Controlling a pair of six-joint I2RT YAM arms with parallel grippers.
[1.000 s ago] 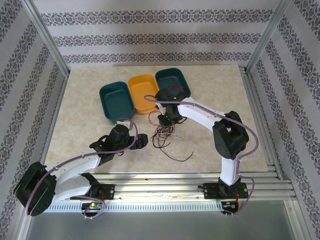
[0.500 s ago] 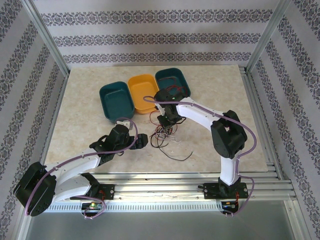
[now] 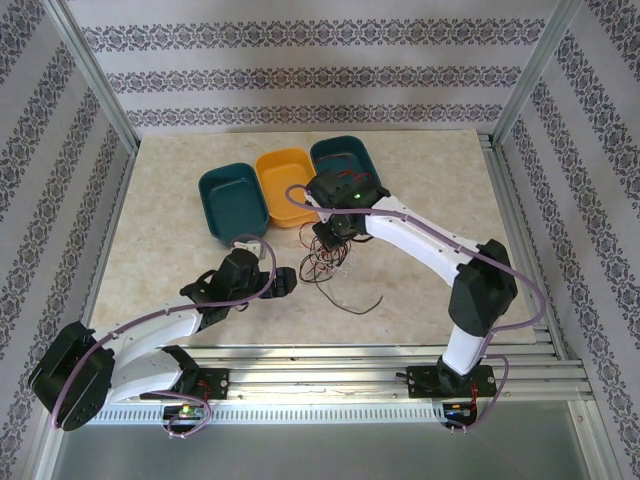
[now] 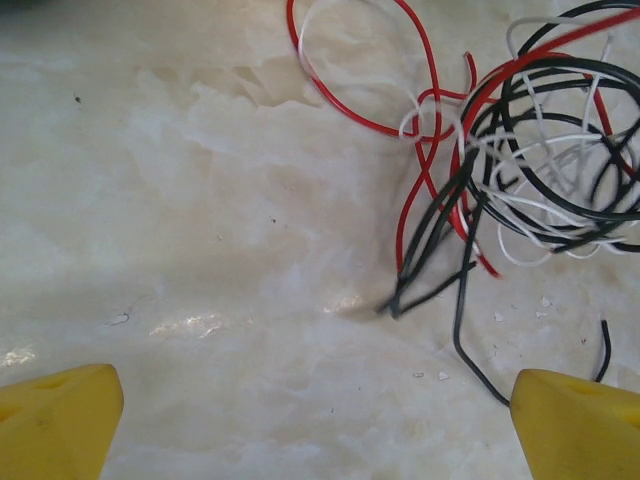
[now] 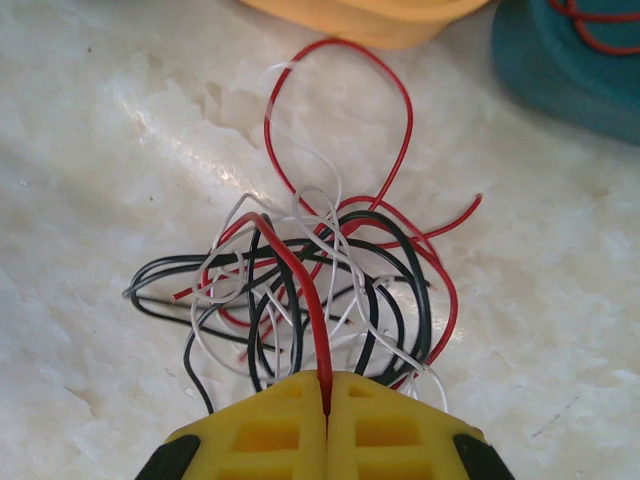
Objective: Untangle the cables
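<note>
Left of the cables (image 3: 325, 265), the left arm (image 3: 150, 330) hovers low over the table (image 3: 180, 250). Its jaws are spread wide and empty, aimed at the tangle. In its wrist view the yellow fingertips (image 4: 60, 420) sit at the bottom corners, and the nearest black ends of the cables (image 4: 520, 170) lie just beyond them.

The tangle itself is a loose nest of red, black and white strands, with one big red loop at its far side.

From the right and far side of the tangle the right arm (image 3: 420, 240) reaches down. Its jaws are pressed fully together on one red cable (image 5: 312, 320), which arches up out of the nest and runs into the seam between the fingers.

The step looks like drawing that red cable free. It is likely best done with a slow lift up and away from the tangle, following the line of the strand, since black and white loops cross over it. If the whole nest rises with it, the open left jaws are well placed to close on the black ends and hold the tangle down. A jerk could tighten the crossings.
</note>
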